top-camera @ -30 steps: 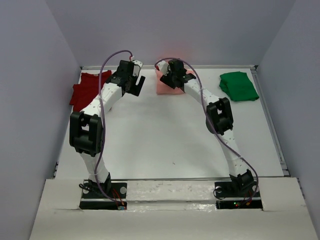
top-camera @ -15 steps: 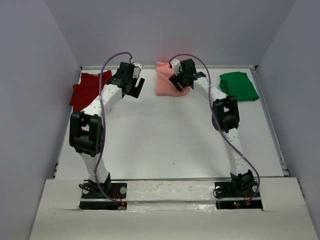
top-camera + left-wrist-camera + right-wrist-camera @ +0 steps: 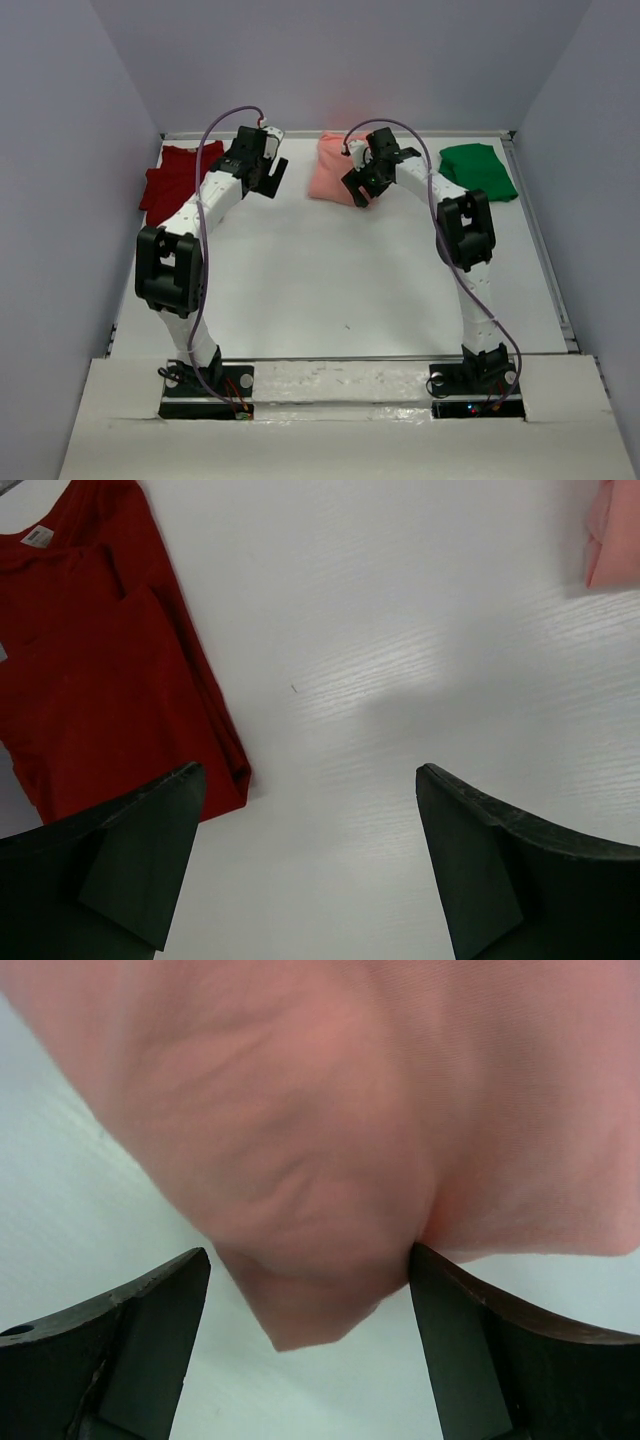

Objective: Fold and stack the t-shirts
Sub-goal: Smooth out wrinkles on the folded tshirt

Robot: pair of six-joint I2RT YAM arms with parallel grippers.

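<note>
Roughly: rumpled salmon-pink shirt (image 3: pixel 328 172) at back middle of table (image 3: pixel 320 290), dark red shirt (image 3: pixel 172 180) back left, green shirt (image 3: pixel 477 170) back right, folded. Right gripper (image 3: pixel 310 1252) spread wide around a pink corner — not clamped. Left gripper (image 3: pixel 310 773) spread wide, empty, beside dark red shirt. Versus a second ago — right gripper nearer, still at the pink top.

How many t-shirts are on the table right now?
3: the dark red t-shirt far left, the salmon-pink t-shirt far centre, the green t-shirt far right. None looks hidden.
</note>
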